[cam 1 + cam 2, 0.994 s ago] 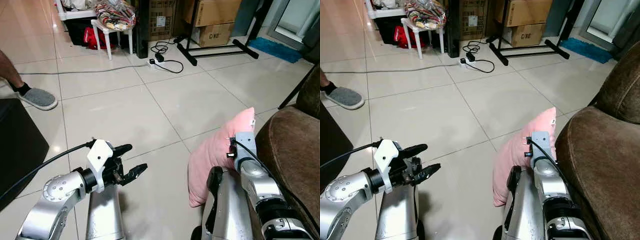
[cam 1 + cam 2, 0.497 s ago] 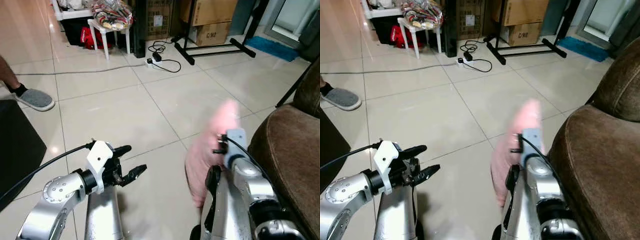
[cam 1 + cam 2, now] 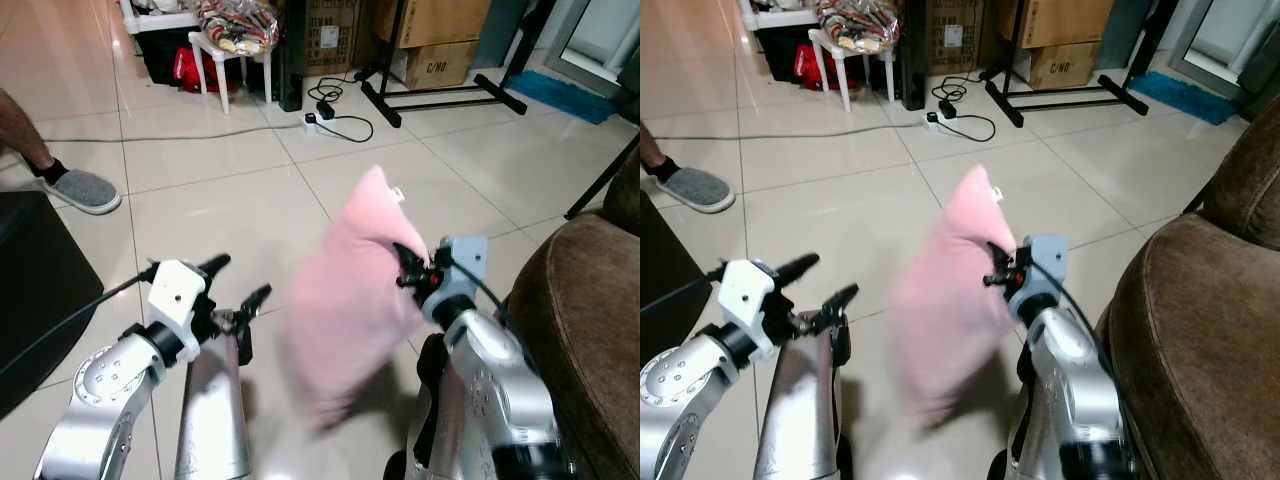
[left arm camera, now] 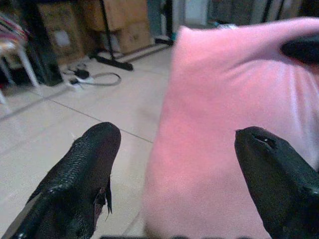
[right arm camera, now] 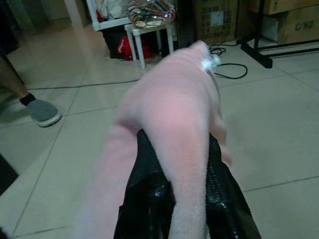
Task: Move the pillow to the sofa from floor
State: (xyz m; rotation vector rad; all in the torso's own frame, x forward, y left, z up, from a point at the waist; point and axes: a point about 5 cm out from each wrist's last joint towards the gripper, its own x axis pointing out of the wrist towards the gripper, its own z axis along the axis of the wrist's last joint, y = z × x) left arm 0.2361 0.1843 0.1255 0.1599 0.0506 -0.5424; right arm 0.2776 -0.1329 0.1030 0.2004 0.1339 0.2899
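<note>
At the far left, a person's grey-slippered foot [image 3: 78, 190] is resting on the tiled floor [image 3: 230, 215], beside a grey cable [image 3: 170, 137] running across the tiles. Further back, a white plastic stool [image 3: 232, 60] is carrying a patterned bundle.

My left gripper [image 3: 238, 300] is hovering low over the tiles with its two black fingers [image 4: 79, 174] spread wide and holding nothing; in its wrist view the pink pillow [image 3: 350, 290] is lying just ahead of the open gap, near but not touching.

In the centre, my right gripper [image 5: 172, 164] is pinching a fold of the pillow between its fingers, near the upper edge. The pillow is hanging clear of the floor, tilted and blurred, between my two arms. Most of its bulk is dangling below and to the left of the pinch.

At the right, the brown sofa [image 3: 590, 300] is standing just beside my right arm.

Risk, as I judge it: I am holding only a thin fold of soft fabric, so a quick swing towards the sofa could pull it free, or the hanging end could catch on the sofa's edge.
</note>
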